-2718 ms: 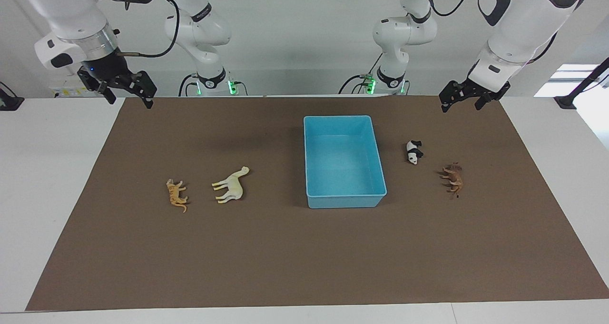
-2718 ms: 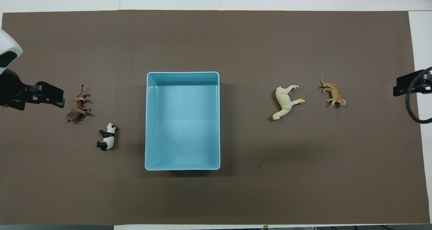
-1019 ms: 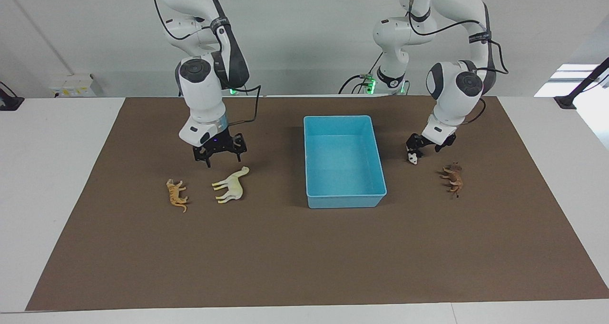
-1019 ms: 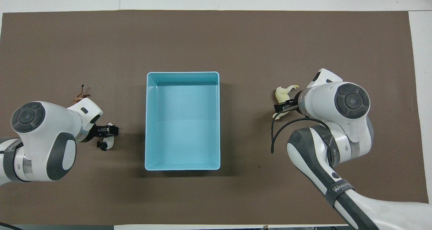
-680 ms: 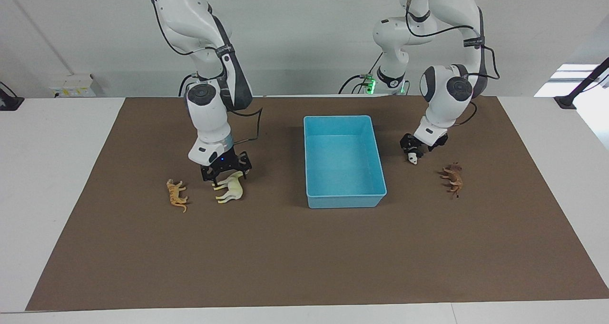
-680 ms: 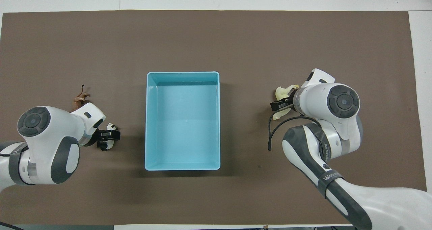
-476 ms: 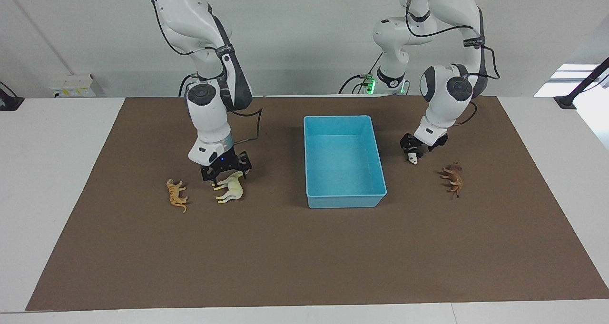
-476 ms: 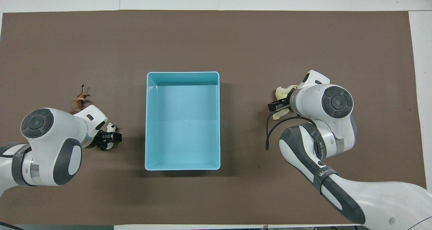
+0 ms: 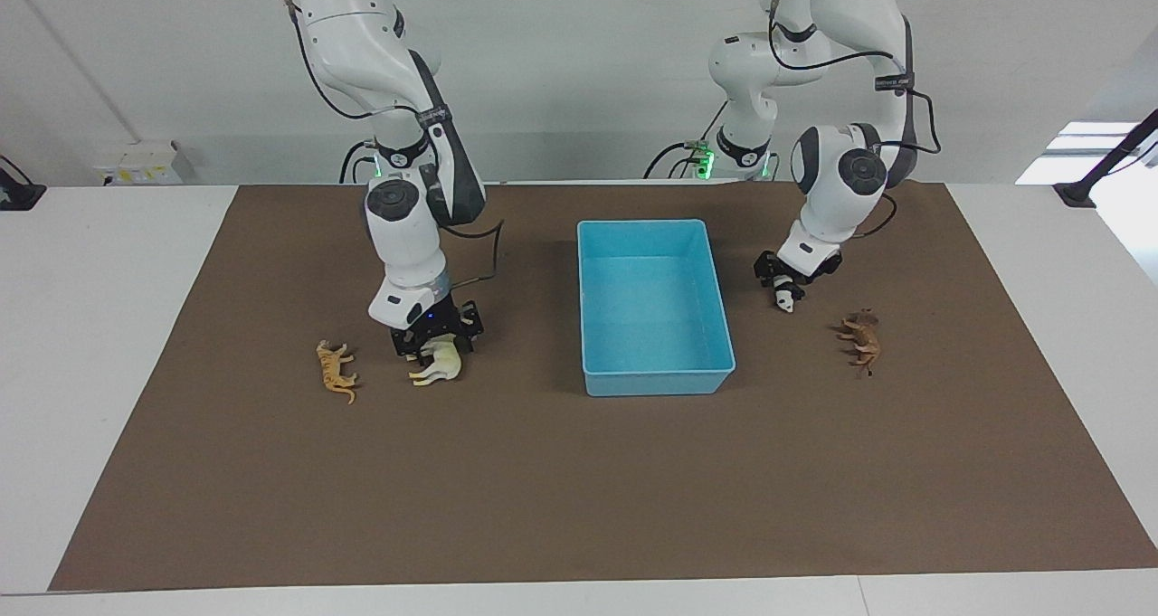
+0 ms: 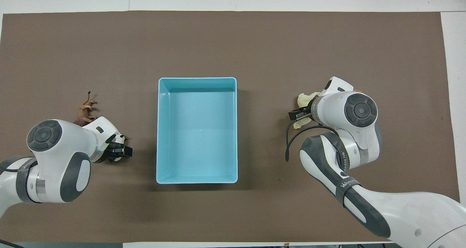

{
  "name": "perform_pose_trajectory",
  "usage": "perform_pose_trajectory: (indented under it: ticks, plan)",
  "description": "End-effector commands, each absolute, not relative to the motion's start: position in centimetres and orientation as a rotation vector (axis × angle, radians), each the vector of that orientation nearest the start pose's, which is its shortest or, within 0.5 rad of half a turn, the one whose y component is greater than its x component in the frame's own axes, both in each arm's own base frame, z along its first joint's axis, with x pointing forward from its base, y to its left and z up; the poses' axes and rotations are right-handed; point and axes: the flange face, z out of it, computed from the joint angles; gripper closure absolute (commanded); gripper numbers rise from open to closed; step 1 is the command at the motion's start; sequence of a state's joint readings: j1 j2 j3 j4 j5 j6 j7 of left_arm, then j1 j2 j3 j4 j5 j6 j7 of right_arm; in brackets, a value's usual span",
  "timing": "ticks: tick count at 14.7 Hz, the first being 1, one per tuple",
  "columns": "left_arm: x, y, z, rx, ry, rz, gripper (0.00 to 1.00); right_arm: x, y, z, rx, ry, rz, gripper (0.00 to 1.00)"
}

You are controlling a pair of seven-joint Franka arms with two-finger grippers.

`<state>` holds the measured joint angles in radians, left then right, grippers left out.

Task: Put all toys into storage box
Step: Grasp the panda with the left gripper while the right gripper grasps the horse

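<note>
The light-blue storage box (image 9: 656,383) stands empty mid-table; it also shows in the overhead view (image 10: 196,78). My right gripper (image 9: 437,343) is down over the cream camel (image 9: 441,368), open, with a finger on each side of its body. The orange tiger (image 9: 336,372) lies beside the camel, toward the right arm's end. My left gripper (image 9: 785,277) is low on the black-and-white panda (image 9: 787,300). The brown lion (image 9: 861,340) lies toward the left arm's end. In the overhead view the right gripper (image 10: 296,114) covers most of the camel (image 10: 304,98), the left gripper (image 10: 118,151) most of the panda (image 10: 119,136), and the tiger is hidden.
A brown mat (image 9: 579,489) covers the table, with bare white table (image 9: 90,326) at both ends. The lion (image 10: 85,107) lies close to the left arm's wrist. The right arm's cable (image 10: 291,142) loops out toward the box.
Both arms came in from the table's ends and went down. The right gripper dropped around the camel. The left gripper settled lower onto the panda. No toy has left its place.
</note>
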<state>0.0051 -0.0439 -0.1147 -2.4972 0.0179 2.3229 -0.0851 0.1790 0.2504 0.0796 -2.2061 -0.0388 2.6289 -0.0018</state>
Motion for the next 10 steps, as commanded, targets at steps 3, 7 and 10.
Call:
perform_pose_trajectory:
  ticks: [3, 7, 10]
  plan:
    - [44.0, -5.6, 29.6, -3.095, 0.015, 0.153, 0.75, 55.4, 14.6, 28.3, -3.073, -0.513, -0.294, 1.0]
    - [45.9, -5.9, 31.1, -3.102, 0.01, 0.113, 0.78, 56.2, 14.3, 29.0, -3.095, -0.589, -0.308, 1.0]
    - [48.9, -8.2, 35.4, -3.099, -0.066, 0.087, 0.78, 58.0, 13.4, 31.4, -3.111, -0.549, -0.317, 1.0]
